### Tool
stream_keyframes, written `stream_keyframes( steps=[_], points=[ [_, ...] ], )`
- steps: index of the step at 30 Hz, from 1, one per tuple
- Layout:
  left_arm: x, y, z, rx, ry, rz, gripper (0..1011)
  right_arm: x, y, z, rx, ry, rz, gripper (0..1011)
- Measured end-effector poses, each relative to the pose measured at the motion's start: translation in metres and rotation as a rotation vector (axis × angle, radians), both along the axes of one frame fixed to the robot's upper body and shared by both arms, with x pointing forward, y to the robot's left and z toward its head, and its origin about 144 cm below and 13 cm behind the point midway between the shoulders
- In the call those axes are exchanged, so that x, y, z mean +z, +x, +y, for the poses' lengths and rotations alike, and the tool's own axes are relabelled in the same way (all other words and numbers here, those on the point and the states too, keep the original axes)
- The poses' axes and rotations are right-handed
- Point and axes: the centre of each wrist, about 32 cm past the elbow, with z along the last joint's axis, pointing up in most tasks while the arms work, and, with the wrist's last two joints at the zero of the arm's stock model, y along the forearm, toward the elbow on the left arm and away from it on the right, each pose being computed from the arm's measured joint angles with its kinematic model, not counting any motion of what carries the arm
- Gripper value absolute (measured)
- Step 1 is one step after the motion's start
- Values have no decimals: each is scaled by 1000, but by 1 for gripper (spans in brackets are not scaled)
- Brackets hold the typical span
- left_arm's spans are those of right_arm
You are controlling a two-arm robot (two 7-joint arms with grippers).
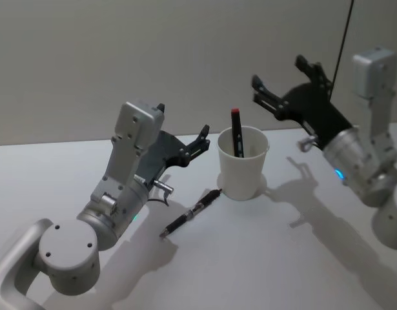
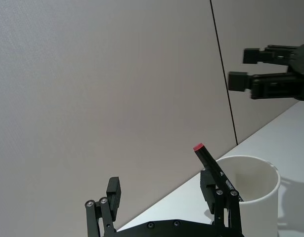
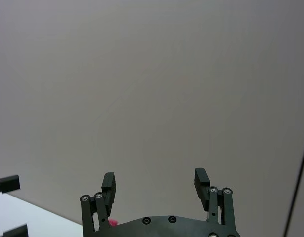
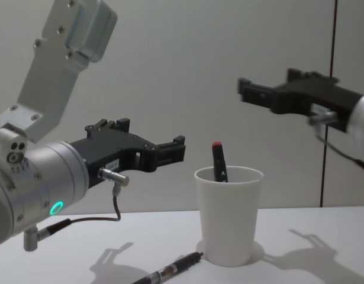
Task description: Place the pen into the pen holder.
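Left gripper (image 2: 160, 190): held open, beside the pen holder (image 1: 243, 171).
Right gripper (image 3: 154, 177): held open, raised higher.
Black pen (image 1: 192, 212): laid below the left gripper.
Red-capped pen (image 1: 237, 132): stood inside the pen holder.

A red-capped pen (image 1: 237, 132) leans inside the pen holder (image 1: 243, 173), leaving most of its mouth open from above.
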Motion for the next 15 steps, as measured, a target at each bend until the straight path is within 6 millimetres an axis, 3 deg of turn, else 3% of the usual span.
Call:
stream_keyframes(
  steps=[15],
  points=[
    [0,0,0,0,0,0,1001,-11,-30,-39,-46,-67,150,1001]
  ],
)
